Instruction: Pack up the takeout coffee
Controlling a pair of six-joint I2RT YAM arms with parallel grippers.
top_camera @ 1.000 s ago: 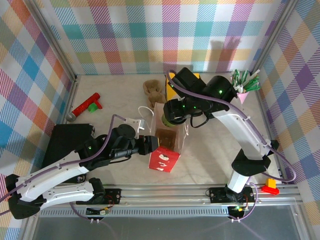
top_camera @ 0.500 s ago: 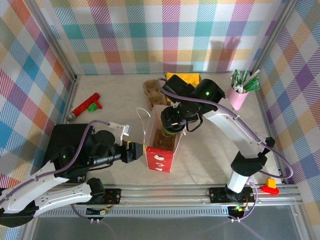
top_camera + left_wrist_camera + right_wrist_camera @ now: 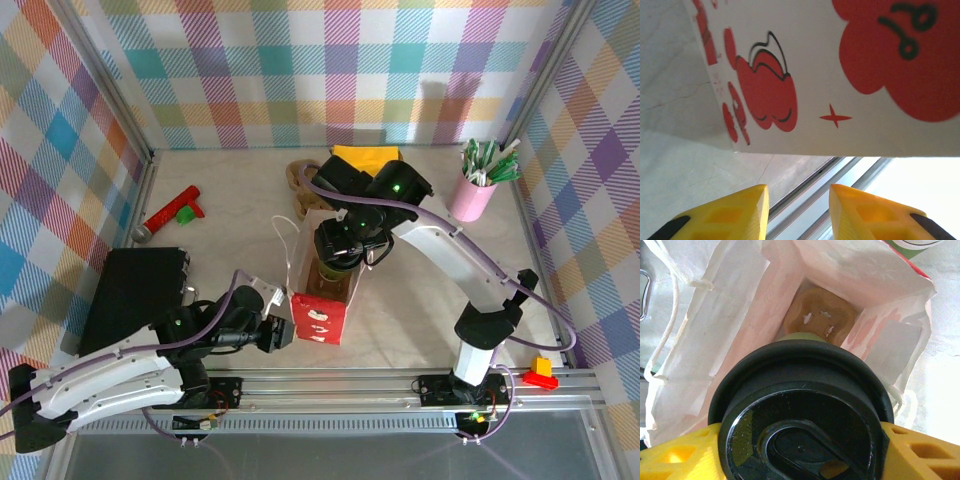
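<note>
Right gripper (image 3: 799, 452) tight around the takeout coffee (image 3: 800, 410), over open bag (image 3: 730, 305), brown insert (image 3: 820, 315) inside.

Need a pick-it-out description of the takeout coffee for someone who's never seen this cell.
Find the white paper bag with red prints, standing at the near middle of the table. Directly above its open mouth, the right gripper holds the takeout coffee, a green-sided cup. Its round black lid sets it apart: the pink cup at far right is open-topped and stuffed with sticks.
</note>
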